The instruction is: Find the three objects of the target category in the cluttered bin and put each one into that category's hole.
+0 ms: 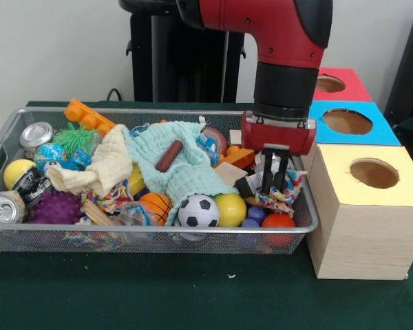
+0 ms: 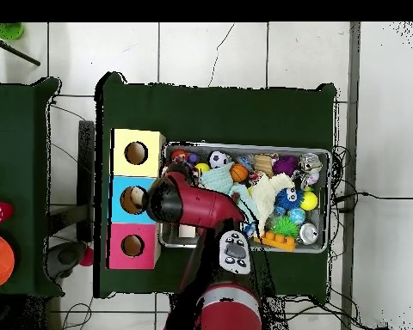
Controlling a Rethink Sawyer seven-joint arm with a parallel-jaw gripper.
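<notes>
The wire mesh bin [image 1: 27, 240] holds a heap of toys, balls, cans and cloths; it also shows in the overhead view [image 2: 331, 199]. My gripper [image 1: 274, 184] reaches straight down at the bin's right end in the front view. Its fingers stand close together, shut on a scrunched multicolour fabric piece [image 1: 283, 197]. Another patterned fabric piece [image 1: 114, 200] lies partly under the pale-yellow cloth [image 1: 104, 165]. The yellow-topped box [image 1: 361, 220] stands just right of the bin, its round hole [image 1: 374, 173] open; it also shows in the overhead view [image 2: 136, 153]. There the arm [image 2: 180, 202] hides the gripper.
The blue-topped box [image 1: 347, 122] and red-topped box [image 1: 332, 84] stand behind the yellow one. A mint-green cloth [image 1: 186, 161] with a brown sausage toy [image 1: 169, 156] covers the bin's middle. A soccer ball [image 1: 198, 211] and a yellow ball [image 1: 230, 209] lie at the front wall.
</notes>
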